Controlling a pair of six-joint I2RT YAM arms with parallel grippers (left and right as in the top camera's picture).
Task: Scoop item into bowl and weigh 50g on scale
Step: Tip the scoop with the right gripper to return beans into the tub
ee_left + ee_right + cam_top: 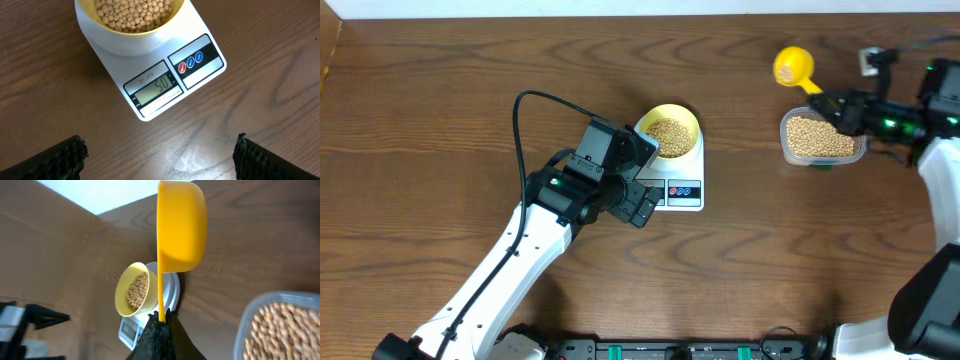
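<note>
The pale yellow bowl point(671, 131) sits on the white scale point(692, 190), holding tan beans point(667, 133). In the left wrist view the bowl point(131, 33) of beans point(134, 12) rests on the scale point(197, 60), whose display reads 50. My left gripper point(159, 155) is open and empty over bare table just in front of the scale; it also shows in the overhead view point(638, 207). My right gripper point(161, 318) is shut on the handle of the bright yellow scoop point(181, 226), holding it at the far right point(792, 67). Bowl and scale also show in the right wrist view point(134, 291).
A clear plastic container point(820, 139) with more beans stands at the right, under the right arm; it shows in the right wrist view point(280, 327). The table's back edge runs along the top.
</note>
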